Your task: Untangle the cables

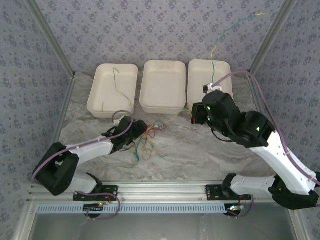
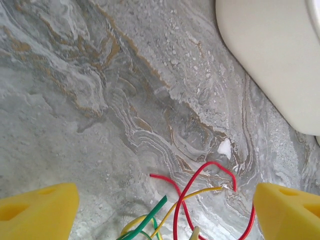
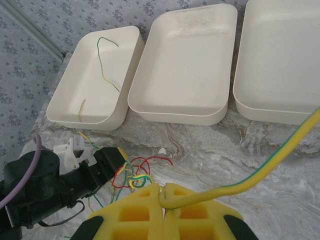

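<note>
Yellow foam, moulded in blocky open cells, is padding both claws. The right claw [image 3: 163, 192] is pressing its 2 pads tight together on a yellow-and-green cable [image 3: 225, 190]. This smooth, thin wire is running from the pinch out to the right and climbing toward the right edge of the wrist view. From above, a slim yellow-green line is showing over the right tray [image 1: 200, 75] and slanting toward the top right corner. The left claw [image 2: 165, 210] is standing wide apart, its 2 wedge-shaped pads [image 2: 40, 207] sitting at either side of the cables [image 1: 147, 136] without clamping any of them. Those cables are lying in a loose knot of red, yellow, green and orange loops on the tabletop [image 1: 200, 150], between and just beyond the left claw's tips and nearer than the 3 trays. The bundle is sprawling with no single long axis, though 1 pale strand [image 1: 175, 118] is trailing from it to the right. The tabletop is wearing a grey, marbled, slightly wrinkled cover. The trays are smooth, off-white, shallow rounded rectangles sitting side by side. The left tray [image 1: 97, 100] is holding 1 thin green-and-yellow wire [image 3: 102, 67] curving along its length, and the middle tray [image 1: 161, 85] is standing between the other 2.
</note>
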### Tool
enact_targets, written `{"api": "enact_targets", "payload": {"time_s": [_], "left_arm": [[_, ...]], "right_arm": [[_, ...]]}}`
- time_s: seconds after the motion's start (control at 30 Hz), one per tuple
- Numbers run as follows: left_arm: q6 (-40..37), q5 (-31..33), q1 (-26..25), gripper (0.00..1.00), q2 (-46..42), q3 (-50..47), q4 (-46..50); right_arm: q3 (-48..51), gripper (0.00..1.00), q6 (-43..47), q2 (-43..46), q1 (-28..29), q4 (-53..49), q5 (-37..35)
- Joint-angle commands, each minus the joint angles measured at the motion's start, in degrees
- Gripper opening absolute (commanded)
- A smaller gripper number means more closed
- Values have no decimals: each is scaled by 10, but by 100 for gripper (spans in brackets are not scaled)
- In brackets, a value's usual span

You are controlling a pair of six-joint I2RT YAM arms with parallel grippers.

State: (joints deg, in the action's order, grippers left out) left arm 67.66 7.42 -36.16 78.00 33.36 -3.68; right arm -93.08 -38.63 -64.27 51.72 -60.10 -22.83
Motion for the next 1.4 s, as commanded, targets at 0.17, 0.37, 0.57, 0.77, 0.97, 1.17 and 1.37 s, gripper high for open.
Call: {"api": "enact_targets", "payload": {"time_s": [0.17, 0.37, 0.57, 0.77, 0.97, 1.17, 1.37], "left_arm": [[11, -28, 40, 99, -52, 1, 48], [4, -73, 61, 99, -84, 39, 107], [-17, -131, 76, 99, -101, 69, 136], [-29, -163, 84, 99, -110, 102, 207], [-41, -120, 99, 99, -208, 58, 203], [-38, -207, 129, 99, -265, 80, 189], [-60, -267, 171, 99, -239, 133, 296]], "right_arm": [[-17, 0, 16, 4, -12, 14, -6], [-13, 0, 15, -20, -10, 27, 12], [26, 0, 9, -25, -10, 47, 22], [25, 0, 15, -37, -14, 46, 12], [15, 0, 21, -53, -15, 37, 14], [32, 0, 21, -57, -5, 57, 20], [15, 0, 44, -78, 2, 61, 0]]}}
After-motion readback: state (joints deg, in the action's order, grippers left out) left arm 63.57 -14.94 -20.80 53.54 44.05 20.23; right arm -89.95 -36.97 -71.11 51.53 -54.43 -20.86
